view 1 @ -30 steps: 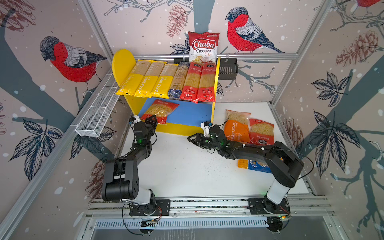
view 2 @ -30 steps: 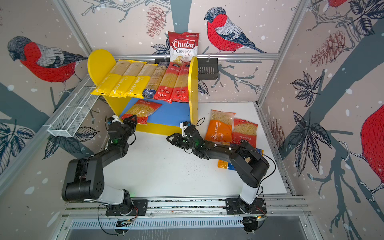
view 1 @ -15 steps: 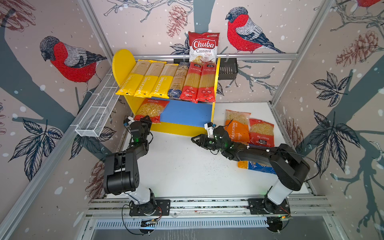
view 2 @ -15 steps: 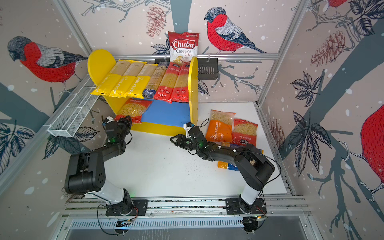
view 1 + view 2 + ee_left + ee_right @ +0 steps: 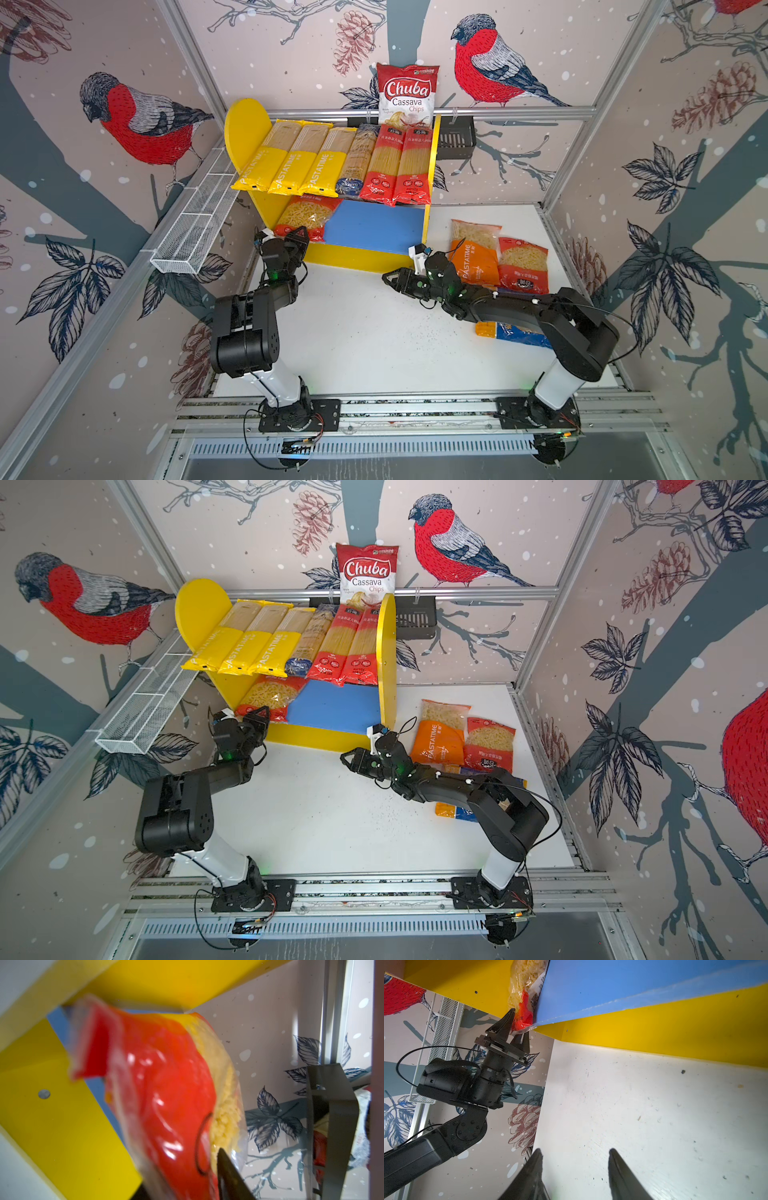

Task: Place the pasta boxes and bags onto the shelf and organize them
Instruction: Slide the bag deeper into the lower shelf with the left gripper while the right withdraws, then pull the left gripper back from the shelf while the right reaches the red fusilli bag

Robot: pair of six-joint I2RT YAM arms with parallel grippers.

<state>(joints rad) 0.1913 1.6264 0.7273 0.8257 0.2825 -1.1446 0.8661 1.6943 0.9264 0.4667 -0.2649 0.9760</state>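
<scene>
The two-tier shelf [image 5: 245,124] has had a pack shifted. The red macaroni bag [image 5: 305,216], which lay slanted across the blue lower board [image 5: 374,226] a second ago, now sits in that board's left corner against the yellow side panel, its red end reaching past the front edge. The left gripper [image 5: 518,1028], clamped on that end until just now, has spread its jaws about halfway and the end lies loosely between them. I judge the bag delivered and the arm free to back out. The right gripper [image 5: 390,277] hangs half open and empty, as before. Bird-print walls [image 5: 137,124] enclose the scuffed white tabletop [image 5: 353,332]. It holds three packs not yet shelved: an orange PASTATIME bag [image 5: 473,257], a second red bag [image 5: 521,266] beside it, and a blue-orange pack [image 5: 511,332] partly under the right arm.
</scene>
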